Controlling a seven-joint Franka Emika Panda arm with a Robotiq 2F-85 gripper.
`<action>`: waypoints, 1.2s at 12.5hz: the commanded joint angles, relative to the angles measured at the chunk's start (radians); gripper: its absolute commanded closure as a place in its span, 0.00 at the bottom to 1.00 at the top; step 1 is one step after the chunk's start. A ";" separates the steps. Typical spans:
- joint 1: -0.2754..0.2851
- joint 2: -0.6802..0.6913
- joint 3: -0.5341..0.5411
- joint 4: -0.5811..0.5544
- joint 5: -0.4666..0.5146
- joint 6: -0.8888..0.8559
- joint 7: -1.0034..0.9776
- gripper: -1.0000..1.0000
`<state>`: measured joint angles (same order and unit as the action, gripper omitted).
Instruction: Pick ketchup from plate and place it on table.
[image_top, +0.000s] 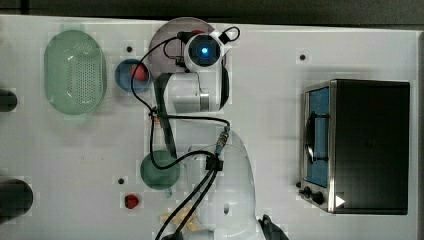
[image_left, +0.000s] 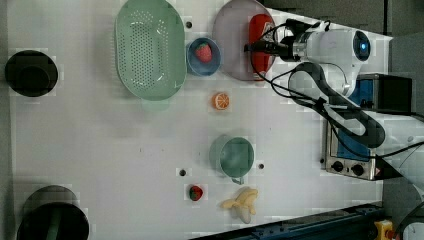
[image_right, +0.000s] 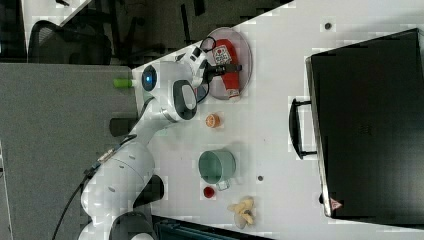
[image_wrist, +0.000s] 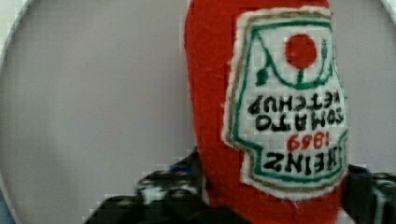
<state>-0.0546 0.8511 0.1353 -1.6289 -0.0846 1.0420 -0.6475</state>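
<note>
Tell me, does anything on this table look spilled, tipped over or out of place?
Nothing is spilled or broken. The one oddity is the ketchup: it is a soft fabric bottle lying flat on the plate rather than standing. The banana lies peeled open on the table near its edge.

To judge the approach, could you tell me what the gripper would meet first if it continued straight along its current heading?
Most likely the ketchup: the gripper points down with its fingers on either side of the ketchup, which lies on the plate. Whether they already touch is unclear.
</note>
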 joint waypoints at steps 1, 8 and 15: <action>-0.006 -0.005 0.010 0.031 -0.001 -0.001 -0.043 0.38; -0.013 -0.103 0.016 0.126 0.003 -0.122 0.056 0.38; -0.067 -0.371 0.006 0.124 0.106 -0.612 0.061 0.38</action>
<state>-0.0880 0.5547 0.1338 -1.5361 -0.0076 0.4570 -0.6240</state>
